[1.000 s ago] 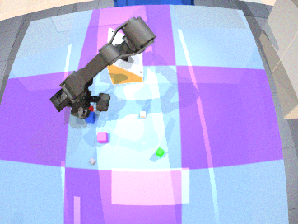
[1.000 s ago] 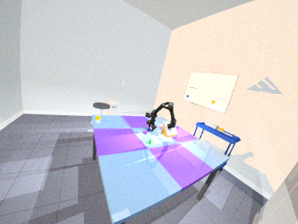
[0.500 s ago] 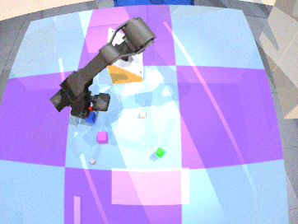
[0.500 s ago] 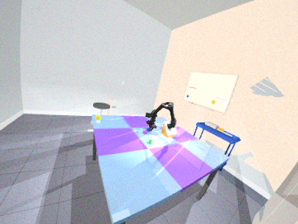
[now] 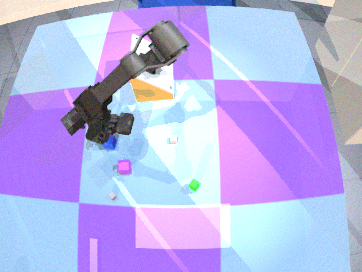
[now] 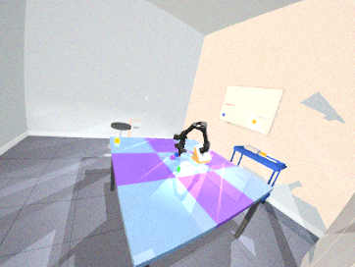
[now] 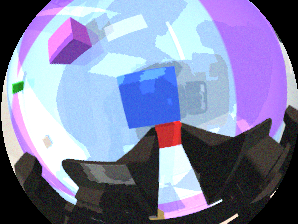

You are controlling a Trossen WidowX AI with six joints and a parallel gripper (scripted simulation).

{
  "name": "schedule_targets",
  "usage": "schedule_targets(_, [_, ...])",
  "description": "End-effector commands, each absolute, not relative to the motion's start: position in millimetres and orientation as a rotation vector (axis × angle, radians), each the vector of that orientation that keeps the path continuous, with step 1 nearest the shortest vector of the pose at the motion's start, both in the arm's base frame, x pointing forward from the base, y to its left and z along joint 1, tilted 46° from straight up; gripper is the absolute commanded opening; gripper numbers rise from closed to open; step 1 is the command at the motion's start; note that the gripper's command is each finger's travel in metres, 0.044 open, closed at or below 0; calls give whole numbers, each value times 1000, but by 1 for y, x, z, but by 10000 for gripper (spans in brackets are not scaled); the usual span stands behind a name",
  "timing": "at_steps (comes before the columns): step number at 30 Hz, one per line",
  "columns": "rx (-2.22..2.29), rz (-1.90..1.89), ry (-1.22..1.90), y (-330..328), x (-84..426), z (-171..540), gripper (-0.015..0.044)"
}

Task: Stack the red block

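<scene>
The red block (image 7: pixel 169 136) shows between the fingertips in the wrist view, at the near edge of the blue block (image 7: pixel 150 97) (image 5: pixel 109 144). My gripper (image 7: pixel 166 129) is shut on the red block, low at the table. In the top view the arm hides most of the red block. The green tower (image 5: pixel 194 185) (image 6: pixel 178 169) (image 7: pixel 18 87) stands well away from the gripper, toward the lower right in the top view; from above its height is hard to tell.
A magenta block (image 5: pixel 124 167) (image 7: pixel 67 45) stands near the blue block. A small whitish block (image 5: pixel 172 140) (image 7: pixel 47 141) lies between the arm and the green tower. A small grey block (image 5: pixel 112 196) lies beyond the magenta one. An orange and white object (image 5: pixel 150 93) (image 6: pixel 200 158) is by the arm.
</scene>
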State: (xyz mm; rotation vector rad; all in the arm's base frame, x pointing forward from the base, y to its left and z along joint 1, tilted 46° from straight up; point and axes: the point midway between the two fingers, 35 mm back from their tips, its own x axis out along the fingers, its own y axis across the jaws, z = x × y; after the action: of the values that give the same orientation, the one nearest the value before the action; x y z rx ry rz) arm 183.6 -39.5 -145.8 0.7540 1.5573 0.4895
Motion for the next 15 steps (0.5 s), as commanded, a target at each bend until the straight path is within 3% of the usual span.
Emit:
schedule_targets(1, [750, 488, 1553, -46, 185, -141, 0])
schedule_targets(15, [748, 484, 1555, -103, 185, -86, 0])
